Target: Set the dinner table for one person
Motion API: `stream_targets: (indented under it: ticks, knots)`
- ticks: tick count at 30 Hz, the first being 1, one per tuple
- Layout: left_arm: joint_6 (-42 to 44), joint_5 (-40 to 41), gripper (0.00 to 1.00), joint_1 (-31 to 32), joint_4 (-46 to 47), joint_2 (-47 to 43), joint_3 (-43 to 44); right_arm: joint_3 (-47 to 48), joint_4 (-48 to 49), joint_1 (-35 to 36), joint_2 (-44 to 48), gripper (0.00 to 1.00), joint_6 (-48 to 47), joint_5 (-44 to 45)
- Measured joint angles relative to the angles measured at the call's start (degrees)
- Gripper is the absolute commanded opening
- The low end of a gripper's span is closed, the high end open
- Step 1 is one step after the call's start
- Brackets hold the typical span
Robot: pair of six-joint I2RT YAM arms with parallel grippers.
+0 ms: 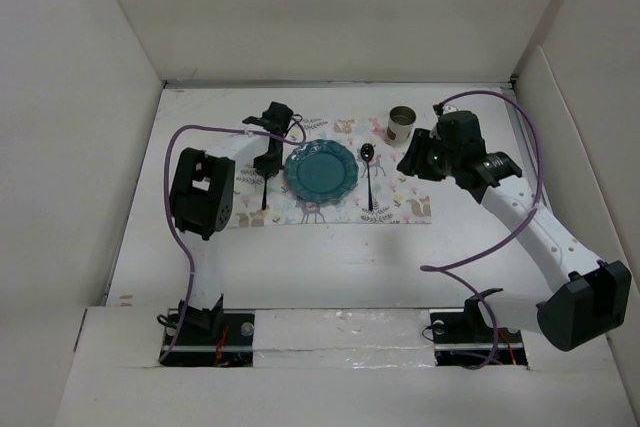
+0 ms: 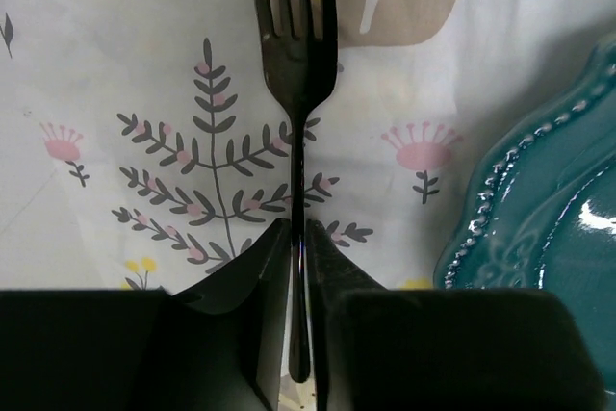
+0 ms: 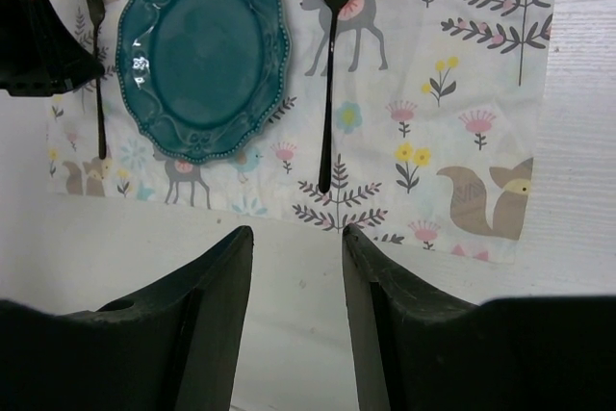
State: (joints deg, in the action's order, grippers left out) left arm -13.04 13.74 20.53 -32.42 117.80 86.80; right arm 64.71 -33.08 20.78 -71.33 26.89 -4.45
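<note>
A black fork (image 2: pixel 298 74) lies on the deer-print placemat (image 2: pixel 125 64), just left of the teal plate (image 2: pixel 549 228). My left gripper (image 2: pixel 298 228) is shut on the fork's handle, low over the placemat; it also shows in the top view (image 1: pixel 266 159). The plate (image 1: pixel 322 169) sits mid-placemat, with a black spoon (image 1: pixel 369 182) to its right. My right gripper (image 3: pixel 296 233) is open and empty, raised over the white dinner table (image 3: pixel 577 93) at the placemat's right end. In the top view the right gripper (image 1: pixel 415 162) hangs right of the spoon.
A small tan cup (image 1: pixel 401 126) stands at the placemat's far right corner, close to my right wrist. White walls enclose the table (image 1: pixel 330 267) on three sides. The arms' purple cables arc over both sides.
</note>
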Motion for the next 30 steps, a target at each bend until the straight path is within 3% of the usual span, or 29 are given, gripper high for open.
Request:
stream_targets:
  ticks: [2, 7, 10, 11, 14, 18, 19, 20, 21, 23, 24, 27, 30]
  knots:
    - [-0.3, 0.1, 0.15, 0.0, 0.0, 0.0, 0.2, 0.0, 0.0, -0.2, -0.2, 0.48, -0.1, 0.0]
    - [-1.1, 0.3, 0.36, 0.0, -1.6, 0.0, 1.8, 0.4, -0.9, -0.6, -0.4, 0.48, -0.4, 0.0]
    - [-1.9, 0.5, 0.4, 0.0, -2.9, -1.2, 3.7, 2.2, -2.2, -1.0, -0.4, 0.46, -0.6, -0.1]
    - [-2.0, 0.6, 0.4, 0.0, -3.5, -2.1, 4.5, 3.2, -2.7, -1.2, -0.4, 0.43, -0.7, -0.1]
    - [-2.5, 1.0, 0.4, 0.0, -4.9, -6.6, 7.5, 6.6, -3.4, -1.4, -0.4, 0.02, -1.2, -0.3]
    - [-3.6, 1.0, 0.4, 0.0, -4.2, -17.0, 9.3, 11.4, -3.5, -1.7, 0.5, 0.0, -1.2, -0.6]
    - [-4.0, 0.7, 0.44, 0.0, -3.8, -20.4, 9.3, 12.2, -3.5, -1.9, 1.2, 0.0, -1.2, -0.6]
    - [-4.3, 0.3, 0.47, 0.0, -3.1, -23.7, 9.2, 13.0, -3.4, -2.1, 2.0, 0.01, -1.2, -0.7]
    - [-4.9, -0.1, 0.52, 0.0, -2.2, -27.2, 8.9, 14.0, -3.4, -2.2, 3.1, 0.12, -1.1, -0.7]
    - [-5.9, -0.5, 0.57, 0.0, -0.5, -34.1, 8.6, 16.4, -2.7, -3.0, 5.9, 0.26, -0.5, -0.2]
    - [-6.3, -0.6, 0.61, 0.0, 0.5, -37.3, 8.6, 17.5, -2.0, -3.5, 7.6, 0.39, -0.2, 0.2]
    - [-7.3, -0.3, 0.66, 0.0, 3.2, -45.6, 8.3, 19.8, 1.1, -4.3, 13.0, 0.57, 0.5, 4.0]
    - [-7.5, 0.0, 0.71, -0.3, 6.1, -51.7, 6.2, 20.9, 3.6, -4.7, 16.7, 0.61, 0.8, 8.5]
